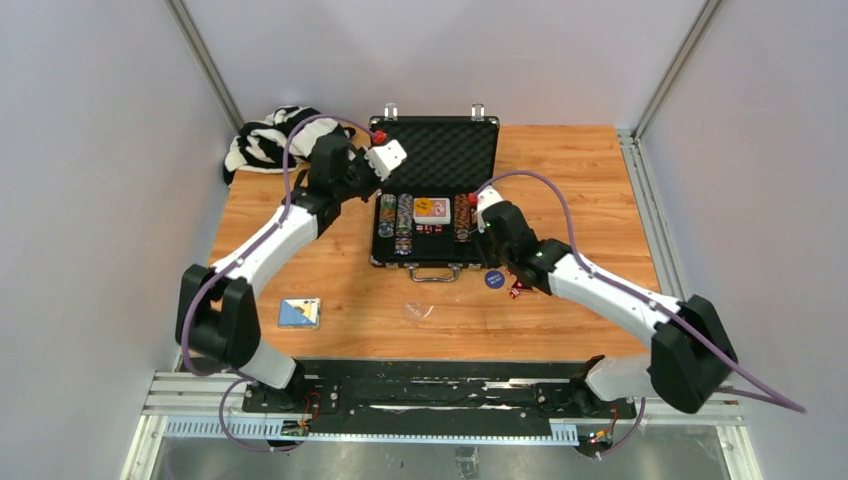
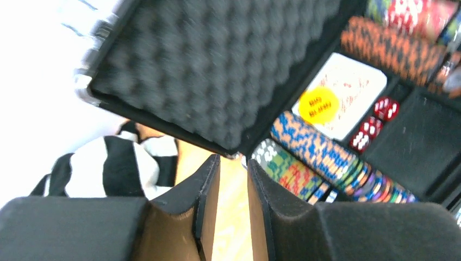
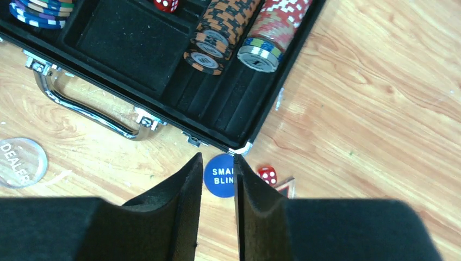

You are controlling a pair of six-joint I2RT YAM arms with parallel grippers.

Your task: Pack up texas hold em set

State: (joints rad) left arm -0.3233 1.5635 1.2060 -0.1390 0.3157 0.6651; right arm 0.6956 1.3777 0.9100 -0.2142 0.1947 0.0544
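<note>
The black briefcase (image 1: 437, 150) lies open mid-table, its foam lid (image 2: 217, 60) tipped back. Its tray holds rows of multicoloured chips (image 2: 321, 155), a card deck (image 2: 340, 95) with a yellow sticker, and red dice (image 2: 372, 125). My left gripper (image 2: 234, 159) hovers at the lid's left hinge corner (image 1: 372, 185), narrowly open and empty. My right gripper (image 3: 217, 156) is also narrowly open and empty, above the blue small-blind button (image 3: 217, 175) at the case's front right corner (image 1: 497, 245). A loose red die (image 3: 267, 175) lies beside that button. A clear dealer button (image 3: 19, 161) lies near the silver handle (image 3: 87, 109).
The striped cloth (image 1: 265, 135) is bunched at the back left, close to my left arm. A small blue-and-yellow card box (image 1: 299, 313) lies on the wood at the front left. Grey walls close in the table on three sides.
</note>
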